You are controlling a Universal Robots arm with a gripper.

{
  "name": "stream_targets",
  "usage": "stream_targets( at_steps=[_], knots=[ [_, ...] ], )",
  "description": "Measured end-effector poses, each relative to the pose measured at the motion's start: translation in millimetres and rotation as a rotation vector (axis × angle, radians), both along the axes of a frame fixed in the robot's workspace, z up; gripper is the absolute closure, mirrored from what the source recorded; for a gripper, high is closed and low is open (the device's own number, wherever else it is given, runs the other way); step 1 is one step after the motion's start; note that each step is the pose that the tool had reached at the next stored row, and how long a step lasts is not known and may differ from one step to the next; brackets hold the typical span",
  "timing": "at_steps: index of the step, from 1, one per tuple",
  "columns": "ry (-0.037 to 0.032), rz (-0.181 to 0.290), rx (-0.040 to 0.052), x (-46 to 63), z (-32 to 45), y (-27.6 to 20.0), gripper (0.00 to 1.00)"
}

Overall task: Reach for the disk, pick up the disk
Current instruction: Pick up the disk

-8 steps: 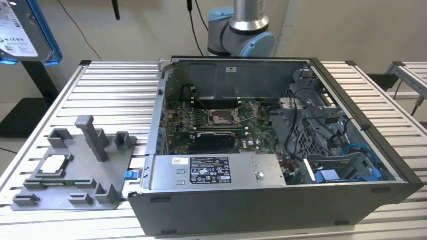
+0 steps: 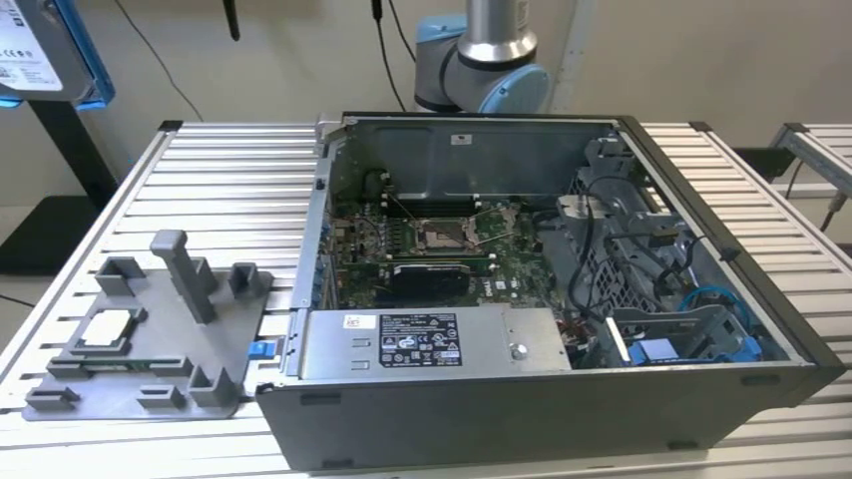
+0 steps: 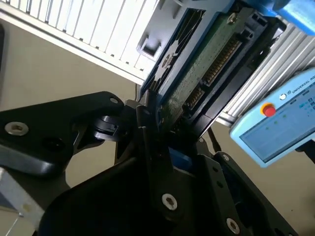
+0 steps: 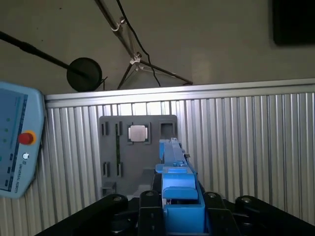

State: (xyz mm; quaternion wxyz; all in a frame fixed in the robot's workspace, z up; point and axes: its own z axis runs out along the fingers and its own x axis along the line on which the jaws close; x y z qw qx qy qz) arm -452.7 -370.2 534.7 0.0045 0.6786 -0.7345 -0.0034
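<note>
The disk [image 2: 38,50], a silver drive with a white label in a blue carrier, hangs high above the table at the exterior view's upper left corner. In the second wrist view its green circuit-board underside [image 3: 206,64] and blue frame stand on edge between the black fingers [image 3: 143,129] of my gripper [image 3: 170,125], which is shut on it. In the first wrist view the disk's blue carrier edge [image 4: 178,184] rises from between the fingers [image 4: 147,200], above the grey fixture.
An open computer case [image 2: 533,299] takes up the middle of the slatted metal table [image 2: 226,190]. A grey fixture [image 2: 147,339] holding a small square chip [image 2: 107,327] lies at the exterior view's left. A teach pendant [image 3: 280,118] hangs at the table edge. The arm's base [image 2: 473,60] stands behind the case.
</note>
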Motion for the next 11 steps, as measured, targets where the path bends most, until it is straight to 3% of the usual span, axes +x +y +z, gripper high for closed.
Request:
stream_targets(
  at_steps=[11],
  knots=[
    [-0.0002,0.000,0.0001,0.0,0.4,0.0,1.00]
  ],
)
